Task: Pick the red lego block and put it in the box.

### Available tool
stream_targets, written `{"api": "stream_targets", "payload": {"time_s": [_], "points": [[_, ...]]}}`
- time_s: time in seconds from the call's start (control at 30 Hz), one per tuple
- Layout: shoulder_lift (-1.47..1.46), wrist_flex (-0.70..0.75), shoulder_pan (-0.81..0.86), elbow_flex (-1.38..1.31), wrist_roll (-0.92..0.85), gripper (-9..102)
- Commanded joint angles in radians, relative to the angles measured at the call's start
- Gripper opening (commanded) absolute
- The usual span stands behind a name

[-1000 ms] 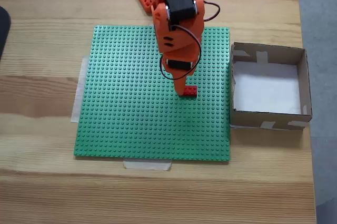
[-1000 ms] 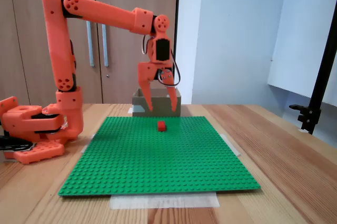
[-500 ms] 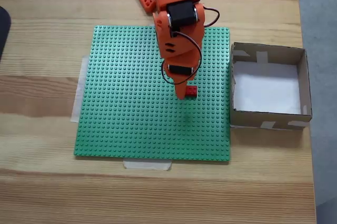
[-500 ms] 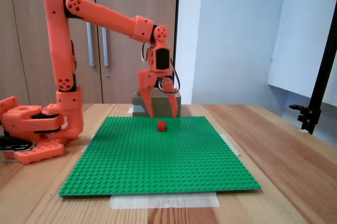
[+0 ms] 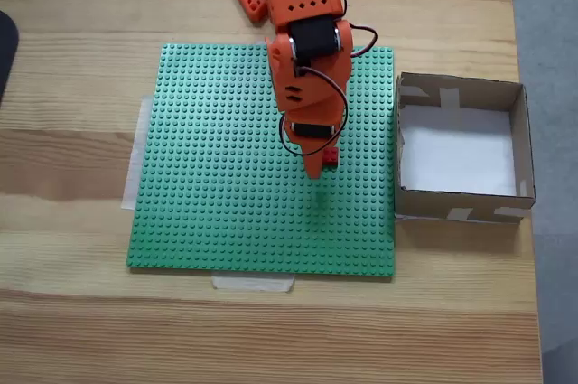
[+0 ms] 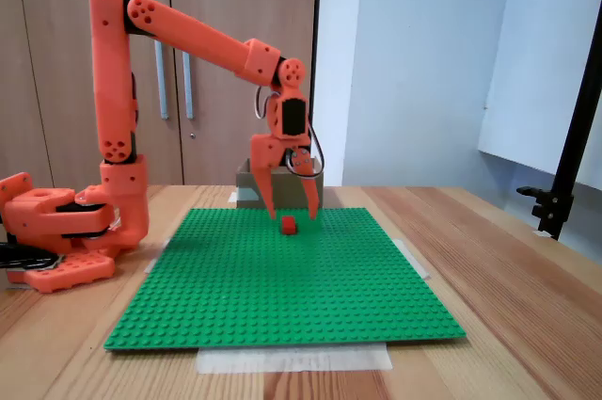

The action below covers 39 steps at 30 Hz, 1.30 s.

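Now your gripper [image 6: 291,214] hangs spread over the red lego block [image 6: 289,225], nothing gripped.
You've got the fingers straddling it on the green baseplate [image 5: 217,176], probably to close on its sides; the block [image 5: 330,156] is half hidden from above. The box [image 5: 521,135] sits empty beside the plate. No readable writing or brands.
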Motion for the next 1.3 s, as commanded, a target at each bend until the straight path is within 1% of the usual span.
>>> {"api": "stream_targets", "payload": {"time_s": [0.0,0.5,1.27], "points": [[0.003,-0.009,-0.002,-0.006,-0.009,31],[-0.021,-0.023,-0.002,-0.003,-0.032,31],[-0.031,-0.072,0.0,0.015,-0.067,25]]}}
